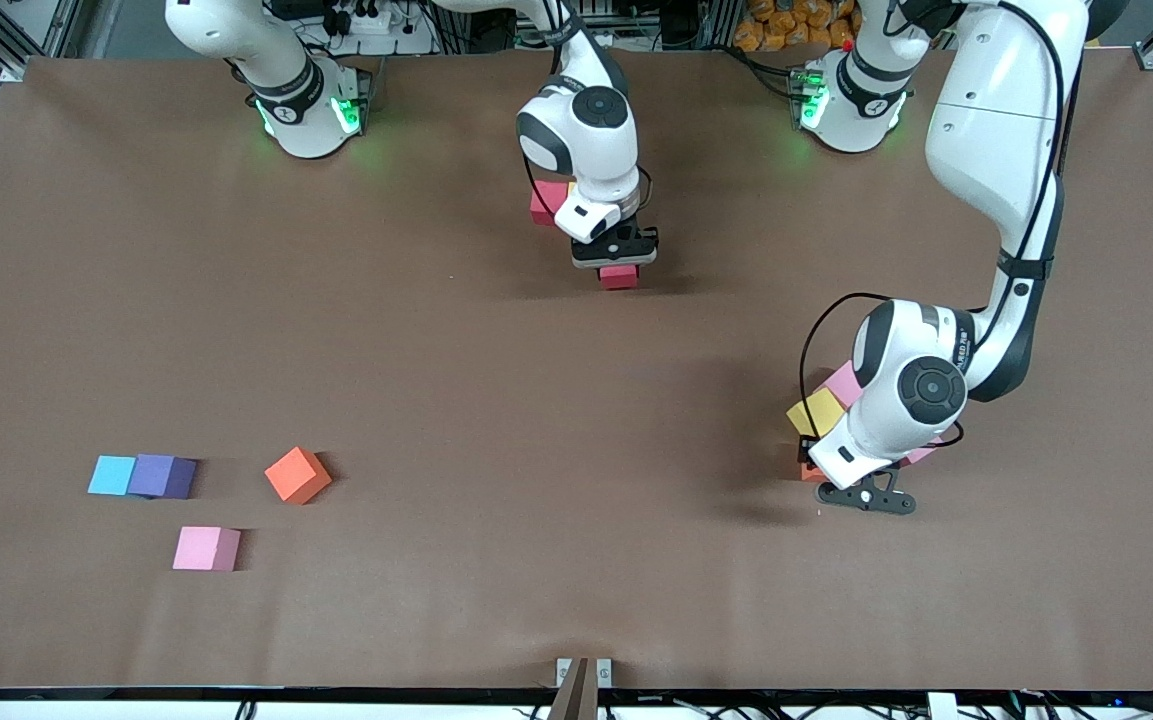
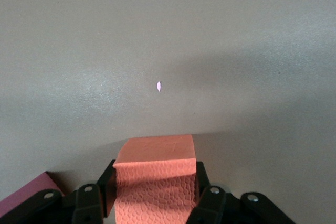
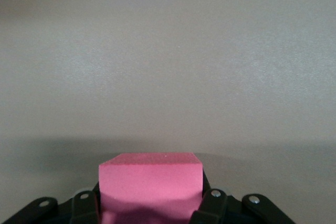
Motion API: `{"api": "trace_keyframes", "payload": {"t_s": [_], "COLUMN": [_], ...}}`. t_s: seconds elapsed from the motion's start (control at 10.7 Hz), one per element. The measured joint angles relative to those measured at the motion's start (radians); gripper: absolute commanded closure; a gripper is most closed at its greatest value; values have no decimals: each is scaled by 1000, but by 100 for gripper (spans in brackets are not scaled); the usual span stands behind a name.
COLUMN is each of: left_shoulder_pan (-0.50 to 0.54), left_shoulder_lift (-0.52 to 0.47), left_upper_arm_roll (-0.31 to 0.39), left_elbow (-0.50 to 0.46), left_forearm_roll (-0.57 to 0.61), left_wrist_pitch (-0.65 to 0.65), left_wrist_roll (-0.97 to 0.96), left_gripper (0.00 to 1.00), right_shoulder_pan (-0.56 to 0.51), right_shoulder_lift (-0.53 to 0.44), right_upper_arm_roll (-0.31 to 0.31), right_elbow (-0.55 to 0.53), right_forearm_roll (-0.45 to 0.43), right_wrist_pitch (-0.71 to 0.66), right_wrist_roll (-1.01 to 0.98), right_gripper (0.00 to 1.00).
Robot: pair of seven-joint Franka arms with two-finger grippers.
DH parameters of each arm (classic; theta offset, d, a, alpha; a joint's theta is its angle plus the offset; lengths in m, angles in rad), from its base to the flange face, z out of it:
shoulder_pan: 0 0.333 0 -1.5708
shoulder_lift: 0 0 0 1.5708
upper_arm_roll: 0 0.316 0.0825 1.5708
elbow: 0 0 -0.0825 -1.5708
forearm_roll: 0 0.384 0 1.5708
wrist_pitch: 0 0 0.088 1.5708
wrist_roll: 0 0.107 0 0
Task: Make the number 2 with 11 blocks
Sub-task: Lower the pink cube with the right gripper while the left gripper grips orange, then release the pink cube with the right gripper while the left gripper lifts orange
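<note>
Nearest the front edge of the table lies a pink block [image 1: 206,548], toward the right arm's end; beside it, farther from the camera, a light blue block [image 1: 112,475] touches a purple block [image 1: 163,476], with an orange block [image 1: 297,475] apart; no number 2 is laid out yet. Right gripper [image 1: 616,262], mid-table near the bases' edge, grasps a red block [image 1: 619,277] [image 3: 150,186]; lower it square before releasing. Left gripper [image 1: 821,470], low among a cluster with a yellow block [image 1: 816,411], is closing on an orange-red block [image 2: 155,179]; lift straight up so neighbouring blocks stay put.
</note>
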Motion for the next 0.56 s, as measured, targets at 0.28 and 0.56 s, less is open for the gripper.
{"api": "trace_keyframes", "payload": {"t_s": [0.28,0.56], "left_shoulder_pan": [-9,-22], "left_shoulder_lift": [-1,-27], "left_upper_arm_roll": [0,0], "left_elbow": [8,21], "left_forearm_roll": [0,4], "left_wrist_pitch": [3,6], "left_wrist_roll": [12,114], "left_gripper": [67,63], "right_shoulder_pan": [0,1], "right_shoulder_lift": [0,1], "right_upper_arm_roll": [-7,-8], "right_elbow": [-13,-16], "right_forearm_roll": [0,0], "right_wrist_pitch": [3,10], "right_wrist_roll": [0,13], "right_gripper": [100,100]}}
